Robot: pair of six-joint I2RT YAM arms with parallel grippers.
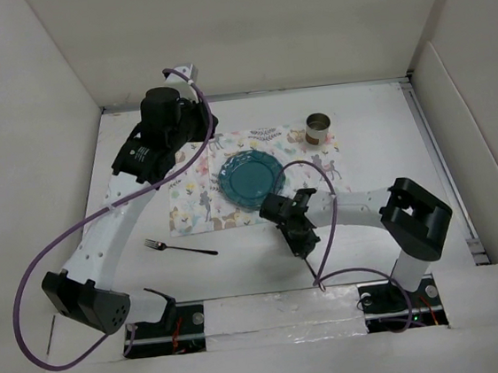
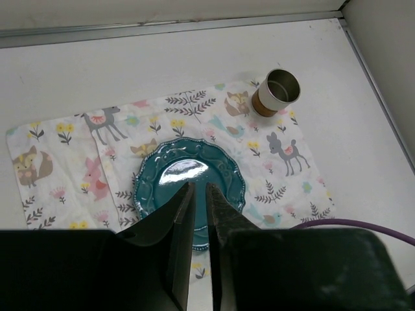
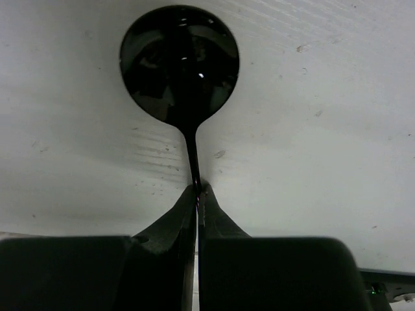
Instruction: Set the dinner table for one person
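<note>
The white dinner table [image 1: 378, 146] carries a pastel animal-print placemat [image 1: 189, 206]. A teal plate [image 1: 250, 179] lies on the placemat and a metal cup [image 1: 318, 129] stands at its far right corner. A black fork [image 1: 180, 247] lies on the table left of the placemat's near edge. My right gripper [image 1: 301, 245] is in front of the plate, shut on the handle of a black spoon [image 3: 179, 61], with the spoon's bowl just over the bare table. My left gripper [image 2: 200, 186] hangs high over the placemat's near side, jaws nearly together and empty.
White walls close in the table at the back and on both sides. A purple cable [image 1: 321, 232] loops by the right arm, and another trails off the left arm [image 1: 35, 271]. The plate [image 2: 189, 188] and cup [image 2: 279, 92] also show in the left wrist view.
</note>
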